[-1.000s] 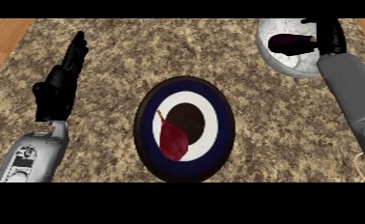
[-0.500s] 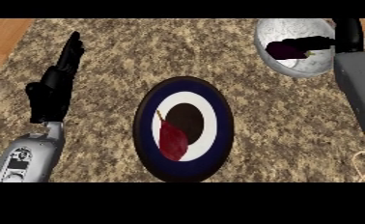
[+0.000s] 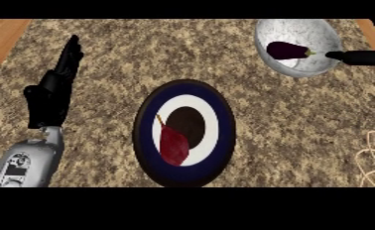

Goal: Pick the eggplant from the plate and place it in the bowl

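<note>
A: Start at the right hand (image 3: 356, 57). What are its fingers doing?

B: Only a dark tip of it shows, at the right edge, lying over the rim of the bowl (image 3: 322, 68). I cannot tell whether its fingers are open or curled. Its tip is just beside the eggplant's green stem end, and nothing shows it holding the eggplant.

A: And the eggplant (image 3: 286, 50) itself?

B: Inside the bowl, lying on its side against the pale inner wall. By my reading the placing is done, and the hand sits at the rim because that is the natural way out of the bowl.

A: The other hand?

B: The left hand (image 3: 55, 90) rests at the left of the counter (image 3: 110, 50), fingers straight and pointing up, holding nothing. It is well apart from everything, so it blocks no path.

A: What else is around?

B: A round plate (image 3: 219, 147) with dark blue and white rings sits in the middle of the counter, well apart from the bowl. On it lies a dark red leaf-shaped thing (image 3: 174, 145) with a thin stalk; I cannot say what it is. Nothing stands between plate and bowl.
</note>
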